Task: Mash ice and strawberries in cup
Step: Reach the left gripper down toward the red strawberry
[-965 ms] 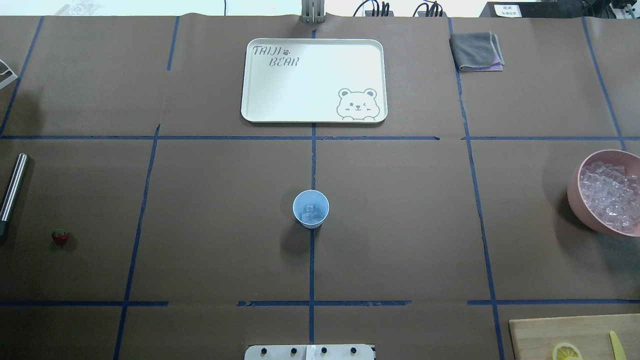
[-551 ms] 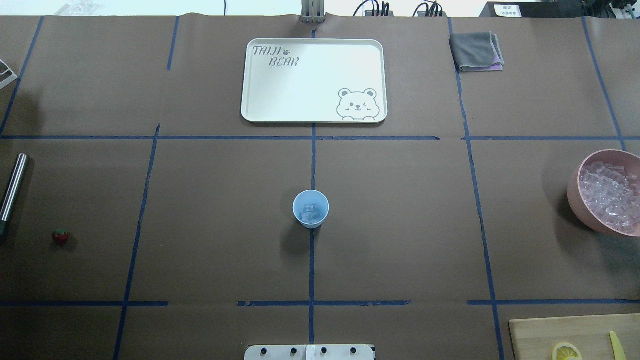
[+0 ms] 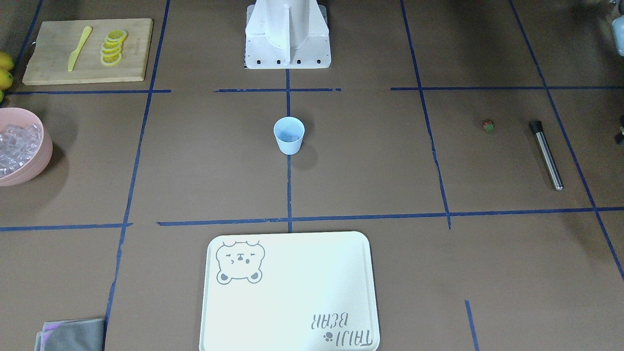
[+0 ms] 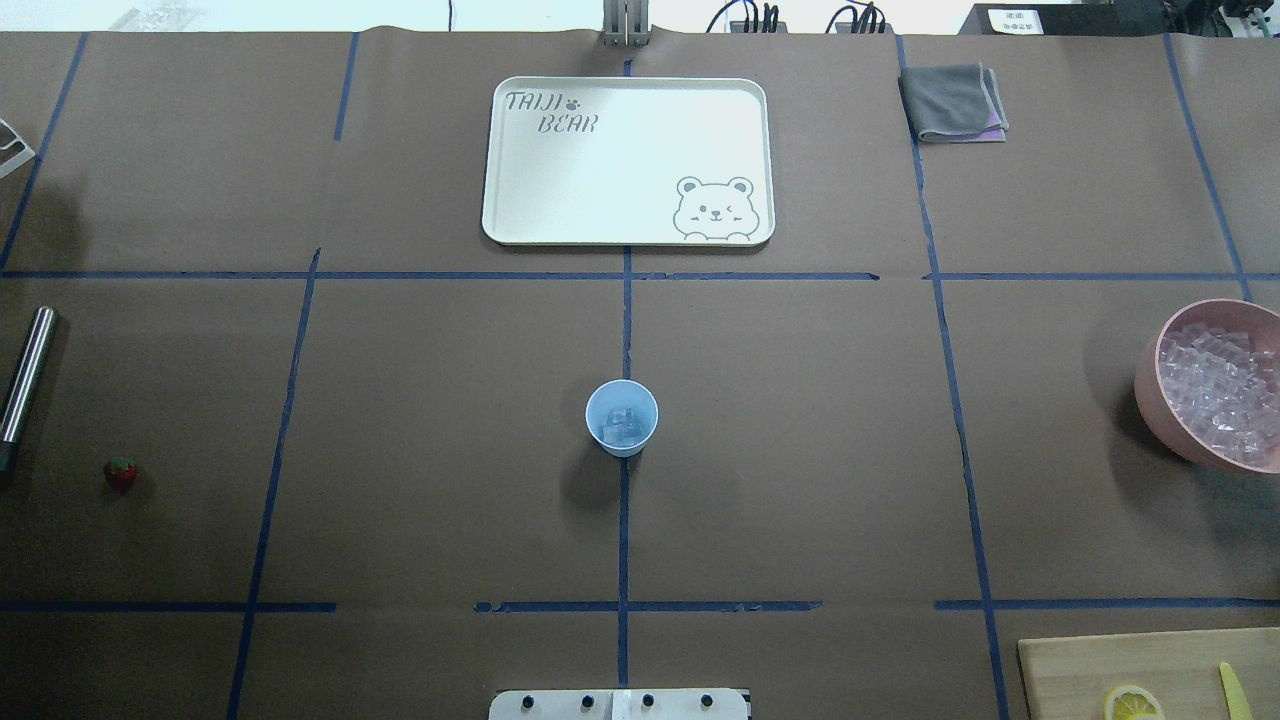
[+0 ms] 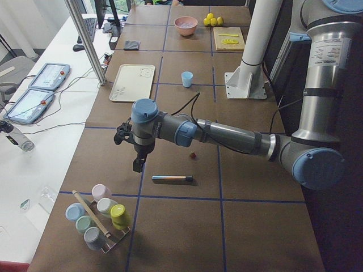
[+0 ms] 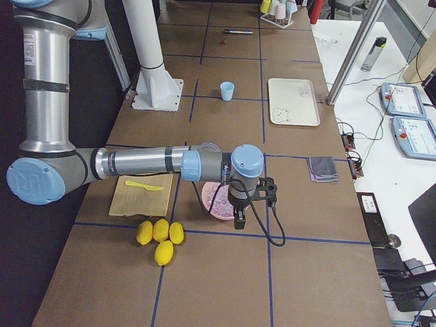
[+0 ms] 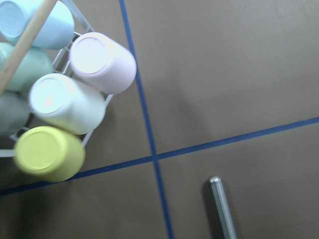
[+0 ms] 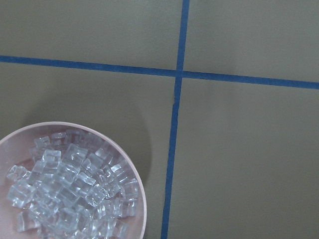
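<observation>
Cup: stood upright at the centre of the table, holding a few ice cubes
Strawberry: lay at the robot's left, well apart from the cup, near the metal rod
Left gripper: hung near the metal rod; opening could not be told
Right gripper: hung just beside the pink bowl; opening could not be told
Handling: strawberry judged light, soft, easily bruised, apt to roll; grasp gently across the red body

We're looking at a robotics lab here: teach pendants are sitting on a white side bench. Blue tape lines are gridding the paper-covered table.
</observation>
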